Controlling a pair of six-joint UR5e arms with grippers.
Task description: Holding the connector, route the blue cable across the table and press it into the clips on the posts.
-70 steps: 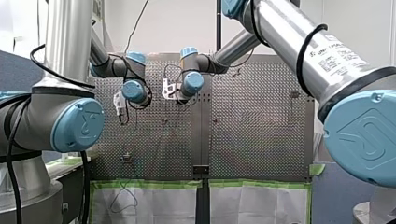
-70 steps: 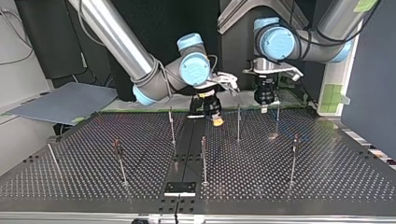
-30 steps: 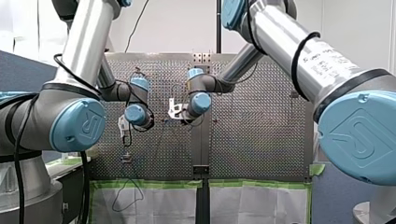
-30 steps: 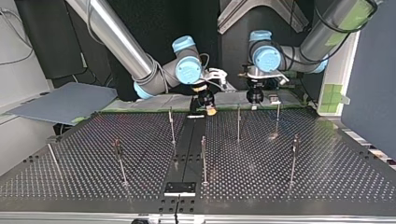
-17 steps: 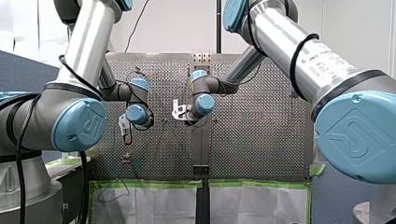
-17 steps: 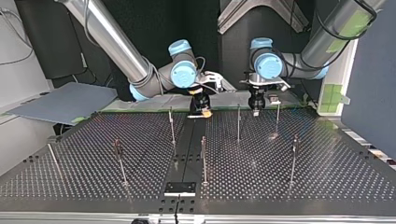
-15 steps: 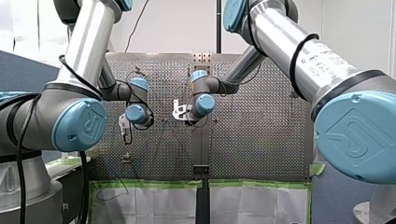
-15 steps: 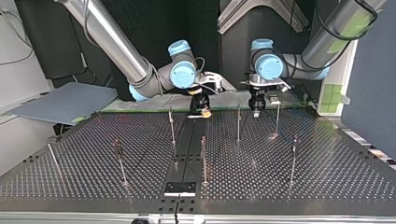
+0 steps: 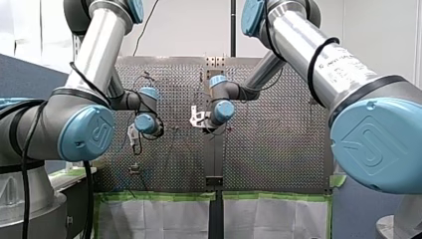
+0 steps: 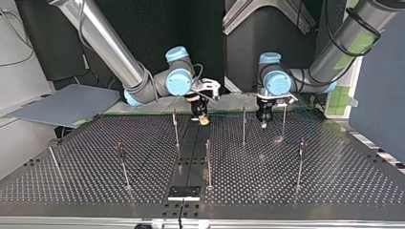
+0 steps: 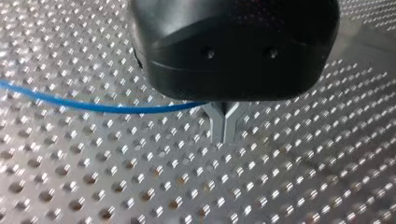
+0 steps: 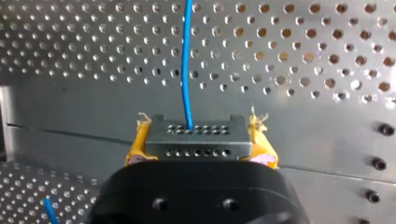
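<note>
Our right gripper (image 12: 201, 140) clamps the connector (image 12: 196, 128), the one rigid hold; the blue cable (image 12: 187, 60) leaving it looks light and limp. Beyond the connector, our left gripper (image 11: 224, 128) closes round the cable.

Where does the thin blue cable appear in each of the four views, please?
Front view: too thin to make out.
Top view: likewise.
Left wrist view: the thin blue cable runs sideways into my left pincer.
Right wrist view: cable leads ahead from the grey connector block in my right pincer.
Shared landmark: the perforated metal table.
</note>
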